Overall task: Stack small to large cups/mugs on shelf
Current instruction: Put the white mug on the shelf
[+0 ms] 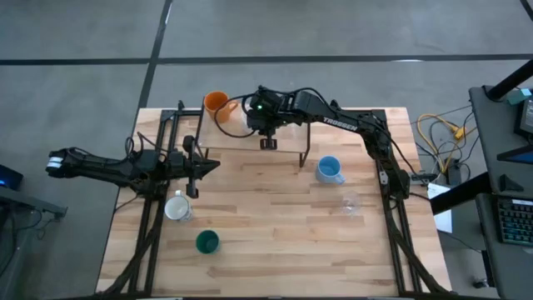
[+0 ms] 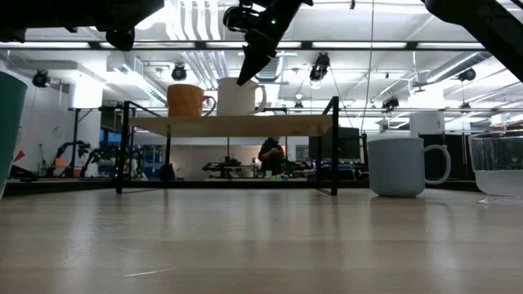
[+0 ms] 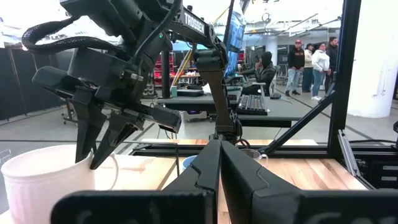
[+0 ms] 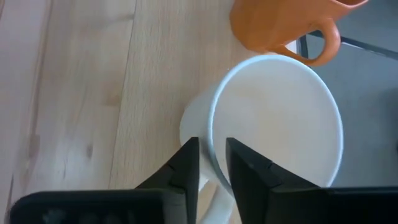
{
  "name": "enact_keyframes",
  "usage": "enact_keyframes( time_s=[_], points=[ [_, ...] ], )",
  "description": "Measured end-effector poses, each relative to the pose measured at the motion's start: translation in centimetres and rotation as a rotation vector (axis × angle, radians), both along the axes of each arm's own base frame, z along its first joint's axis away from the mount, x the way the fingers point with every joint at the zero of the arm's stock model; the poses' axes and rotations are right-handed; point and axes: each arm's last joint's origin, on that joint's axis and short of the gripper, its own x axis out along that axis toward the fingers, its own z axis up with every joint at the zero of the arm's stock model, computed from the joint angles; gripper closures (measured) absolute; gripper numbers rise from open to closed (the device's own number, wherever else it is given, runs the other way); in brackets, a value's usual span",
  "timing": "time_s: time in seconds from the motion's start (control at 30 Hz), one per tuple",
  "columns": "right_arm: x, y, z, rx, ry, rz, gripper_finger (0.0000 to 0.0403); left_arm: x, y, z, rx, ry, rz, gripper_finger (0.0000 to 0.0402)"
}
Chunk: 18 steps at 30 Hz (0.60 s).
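The shelf point(image 1: 287, 140) stands at the table's far side. On it are the orange mug point(image 1: 216, 102) and, beside it, the plain white mug point(image 2: 237, 96). My right gripper point(image 1: 267, 140) is above the white mug, part open around its rim. My left gripper point(image 1: 202, 167) is shut and empty, in front of the shelf's left end. The white mug with dark markings point(image 1: 177, 207), the dark green cup point(image 1: 206, 242), the light blue mug point(image 1: 330, 170) and the clear glass point(image 1: 351, 202) stand on the tabletop. My right gripper straddles the white mug's rim point(image 4: 212, 144), close to its handle point(image 4: 211, 202). One finger point(image 4: 249, 177) is inside the mug and one point(image 4: 185, 168) outside. The fingers come from above, pointing down. The mug stands upright on the shelf board point(image 4: 81, 93), next to the orange mug point(image 4: 280, 25).
The shelf's right half is bare wood. Its black legs point(image 2: 334, 147) stand on the tabletop. The light blue mug point(image 2: 398, 166) and glass point(image 2: 498, 163) are at the right, the green cup point(image 2: 10, 122) near the front left. People stand in the room beyond the table.
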Motion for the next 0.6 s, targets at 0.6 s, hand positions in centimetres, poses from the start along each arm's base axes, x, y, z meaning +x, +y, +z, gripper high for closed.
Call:
enact_keyframes(
  time_s=[0.6],
  points=[
    [0.11,-0.05,0.3,0.012,-0.038,-0.031,0.0247,0.0,0.0,0.0,0.0,0.0,0.0,0.0402]
  ],
)
